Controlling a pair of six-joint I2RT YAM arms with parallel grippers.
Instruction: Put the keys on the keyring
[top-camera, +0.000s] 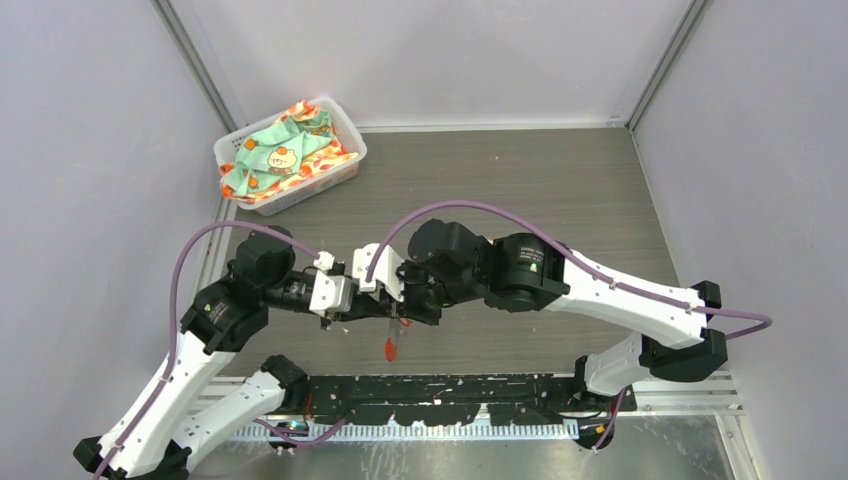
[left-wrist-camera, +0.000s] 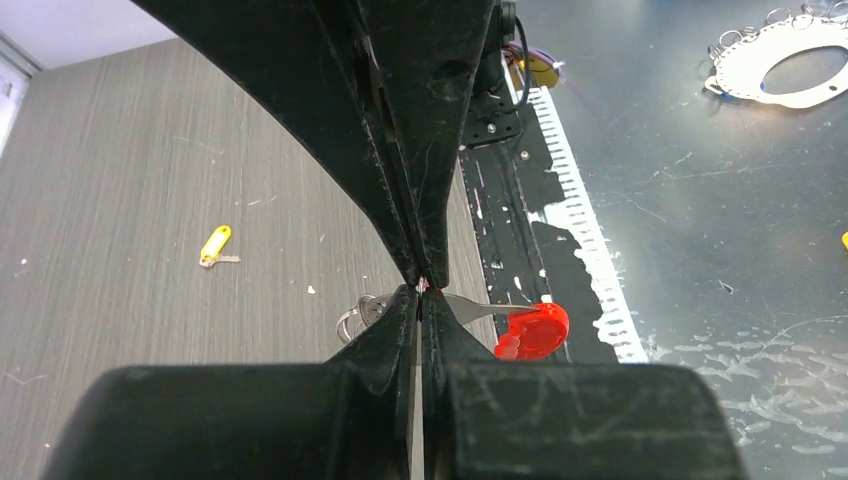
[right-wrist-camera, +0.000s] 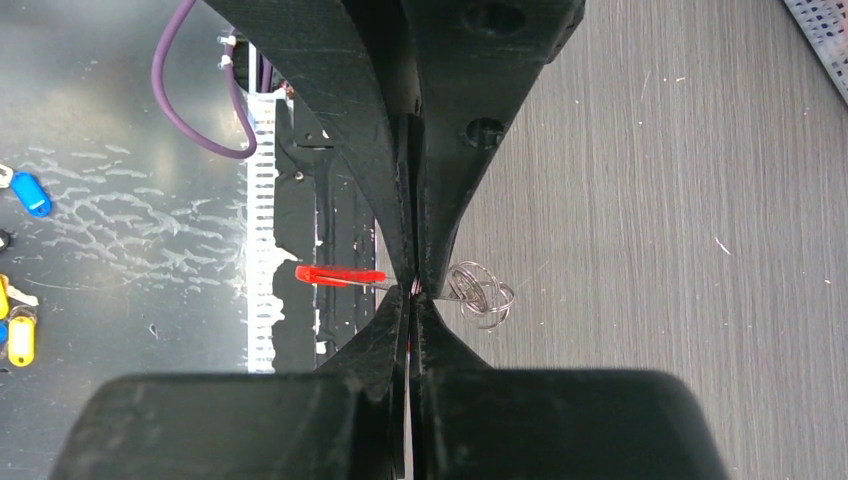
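Note:
My left gripper (left-wrist-camera: 420, 292) and right gripper (right-wrist-camera: 412, 291) meet tip to tip above the table's near edge (top-camera: 395, 318), both shut. They pinch the thin metal shank of the red-headed key (left-wrist-camera: 535, 330) where it joins the keyring (right-wrist-camera: 482, 294), a small bundle of silver wire loops. In the left wrist view the red head sticks out right of the jaws and the loops (left-wrist-camera: 358, 316) show to the left. In the top view the red key (top-camera: 390, 347) hangs below the grippers. A yellow-headed key (left-wrist-camera: 214, 244) lies flat on the wood table, apart.
A white basket (top-camera: 345, 135) of patterned cloth stands at the back left. A black strip (left-wrist-camera: 500, 215) and a metal sheet (left-wrist-camera: 720, 230) lie past the table's near edge. On that sheet are a white disc (left-wrist-camera: 790, 90), a blue tag (right-wrist-camera: 31, 195) and a yellow tag (right-wrist-camera: 19, 340).

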